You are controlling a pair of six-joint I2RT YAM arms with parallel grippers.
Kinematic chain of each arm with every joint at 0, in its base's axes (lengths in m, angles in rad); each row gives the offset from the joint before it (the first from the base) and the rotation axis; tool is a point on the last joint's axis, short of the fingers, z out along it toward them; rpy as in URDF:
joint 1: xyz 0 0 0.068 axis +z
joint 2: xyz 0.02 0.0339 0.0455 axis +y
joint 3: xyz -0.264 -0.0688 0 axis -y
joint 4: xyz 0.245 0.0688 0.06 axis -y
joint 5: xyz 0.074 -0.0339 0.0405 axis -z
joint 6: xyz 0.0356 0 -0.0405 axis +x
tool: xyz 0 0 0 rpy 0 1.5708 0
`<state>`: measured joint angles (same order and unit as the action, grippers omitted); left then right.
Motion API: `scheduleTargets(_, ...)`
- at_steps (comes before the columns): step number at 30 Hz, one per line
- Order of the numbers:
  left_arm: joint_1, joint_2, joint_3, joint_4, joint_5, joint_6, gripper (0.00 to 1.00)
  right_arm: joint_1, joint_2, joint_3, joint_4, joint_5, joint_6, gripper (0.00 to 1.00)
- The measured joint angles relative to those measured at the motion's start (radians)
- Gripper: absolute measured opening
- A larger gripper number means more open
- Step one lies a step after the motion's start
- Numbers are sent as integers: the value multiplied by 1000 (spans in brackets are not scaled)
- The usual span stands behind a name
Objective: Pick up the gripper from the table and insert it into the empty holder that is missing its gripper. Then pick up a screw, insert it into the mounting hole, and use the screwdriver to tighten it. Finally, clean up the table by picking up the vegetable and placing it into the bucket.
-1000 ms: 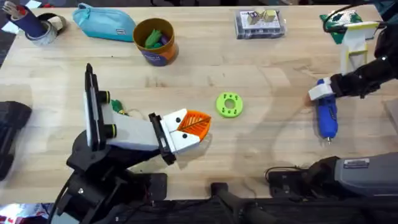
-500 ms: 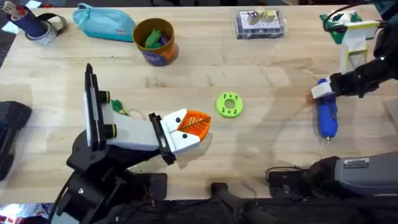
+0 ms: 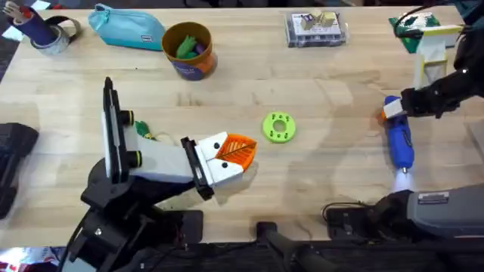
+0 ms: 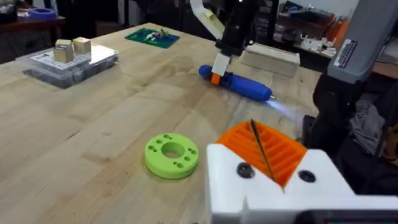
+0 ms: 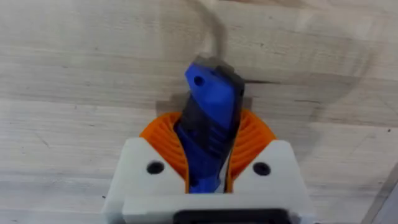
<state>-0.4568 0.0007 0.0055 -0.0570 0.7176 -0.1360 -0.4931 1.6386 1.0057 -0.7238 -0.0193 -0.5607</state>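
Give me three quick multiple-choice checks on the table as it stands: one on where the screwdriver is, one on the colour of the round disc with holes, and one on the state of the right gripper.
1. Where does the screwdriver lie?
A. On the table's right side, by the right arm
B. Inside the bucket
C. On top of the teal pouch

2. What colour is the round disc with holes?
A. Blue
B. Green
C. Orange

3. What is the state of the right gripper?
A. Open, far above the table
B. Shut on the screwdriver's rear end
C. Shut on the green disc

Answers:
1 A: the overhead view shows it flat on the wood at the right.
2 B: it is bright green in the overhead and left wrist views.
3 B: the right wrist view shows orange pads pressing the blue body on both sides.
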Motion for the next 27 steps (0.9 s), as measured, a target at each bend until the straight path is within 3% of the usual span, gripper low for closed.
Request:
scheduleTargets(11, 0, 0, 0, 0, 0, 0, 16, 0, 0, -1, 9, 2, 23, 229)
scheduleTargets(20, 0, 0, 0, 0, 0, 0, 16, 0, -4, 54, -13, 72, 162, 212)
scheduleTargets(27, 0, 0, 0, 0, 0, 0, 16, 0, -157, 124, -5, 63, 287, 199)
